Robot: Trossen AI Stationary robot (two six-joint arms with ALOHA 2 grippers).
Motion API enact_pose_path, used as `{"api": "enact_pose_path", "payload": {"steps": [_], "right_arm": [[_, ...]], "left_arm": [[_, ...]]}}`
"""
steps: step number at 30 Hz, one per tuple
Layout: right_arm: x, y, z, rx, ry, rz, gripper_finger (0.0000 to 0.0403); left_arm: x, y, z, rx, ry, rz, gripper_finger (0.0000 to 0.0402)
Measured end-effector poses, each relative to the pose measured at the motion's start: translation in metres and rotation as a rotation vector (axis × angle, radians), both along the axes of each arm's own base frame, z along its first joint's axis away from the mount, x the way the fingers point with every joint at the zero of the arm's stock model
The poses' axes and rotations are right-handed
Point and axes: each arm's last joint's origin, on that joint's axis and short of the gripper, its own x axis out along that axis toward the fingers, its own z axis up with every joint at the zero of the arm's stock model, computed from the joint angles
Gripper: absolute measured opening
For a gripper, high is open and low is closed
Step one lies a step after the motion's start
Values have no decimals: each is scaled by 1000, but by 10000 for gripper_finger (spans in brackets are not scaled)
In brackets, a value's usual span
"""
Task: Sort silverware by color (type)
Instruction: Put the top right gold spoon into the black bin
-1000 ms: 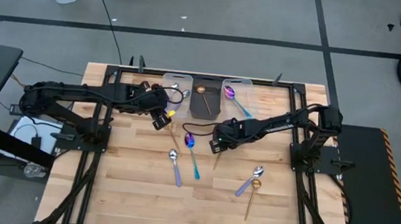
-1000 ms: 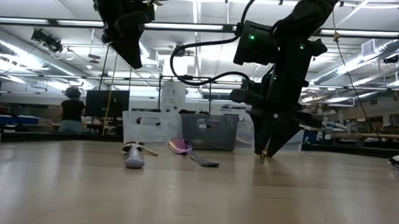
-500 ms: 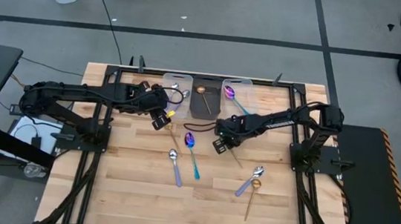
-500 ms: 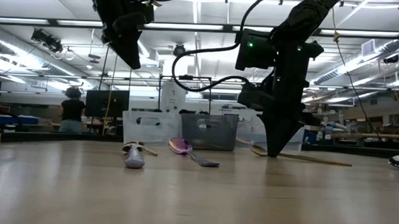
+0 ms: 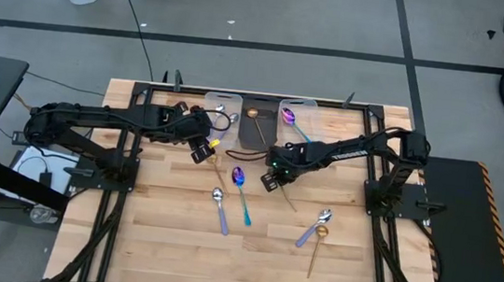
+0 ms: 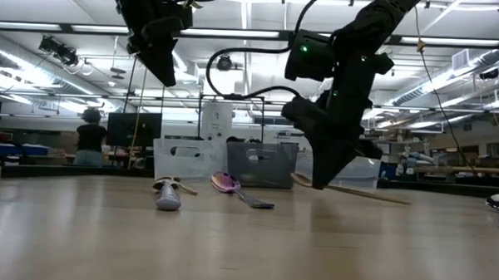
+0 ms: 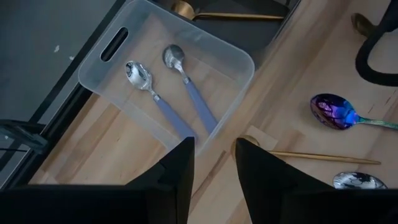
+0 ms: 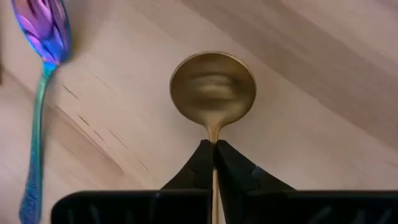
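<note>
The right gripper (image 5: pixel 272 174) hangs over the middle of the table (image 5: pixel 361 265), its fingers (image 8: pixel 202 163) pressed together on the thin neck of an all-gold spoon (image 8: pixel 213 89), just behind the bowl; in the low view that spoon (image 6: pixel 348 190) is lifted off the wood and tilts, with its handle slanting down toward the table's right side. The left gripper (image 5: pixel 202 150) hovers near the far edge, just in front of the clear bin (image 7: pixel 186 37), with a gap between its two fingers (image 7: pixel 180 174) and nothing held between them. That clear bin at the far edge holds two silver-bowled spoons with lavender handles (image 7: pixel 168 93). Next to it stands a dark bin (image 5: pixel 257 127) with a gold spoon (image 5: pixel 254 118) inside, and beside that a second clear bin (image 5: pixel 298 118) with a purple-bowled, teal-handled spoon (image 5: pixel 293 123). On the bare wood near the table's centre lie another purple-bowled spoon with a teal handle (image 5: pixel 241 189) and, just to its left, a silver-bowled lavender spoon (image 5: pixel 220 208). A gold spoon (image 7: pixel 298 152) lies close to the first clear bin's near corner. Toward the near right part of the table, a silver-bowled lavender spoon (image 5: pixel 313 227) and a gold spoon (image 5: pixel 318 245) lie side by side, touching or nearly so.
</note>
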Motion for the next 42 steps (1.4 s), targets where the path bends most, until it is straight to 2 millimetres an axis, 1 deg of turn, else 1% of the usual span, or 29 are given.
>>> {"api": "enact_pose_path", "payload": {"steps": [6, 12, 21, 27, 32, 38, 42], "right_arm": [[7, -1, 7, -9, -44, -3, 13], [17, -4, 21, -42, -95, 21, 14], [33, -26, 51, -101, -193, 29, 15], [39, -48, 71, -135, -252, 39, 15], [37, -70, 82, -157, -268, 59, 16], [35, -107, 105, -180, -367, 72, 16], [27, -135, 113, -187, -431, 66, 16]], "left_arm": [[0, 0, 0, 1, 1, 0, 125], [0, 0, 0, 2, 1, 1, 125], [-1, 6, 0, 5, 6, 27, 125], [-3, 9, -1, 3, 21, 42, 125], [-11, 9, -4, 6, 90, 85, 125], [-21, 4, -1, -18, 93, 134, 125], [-21, 1, 1, -36, 52, 169, 125]]}}
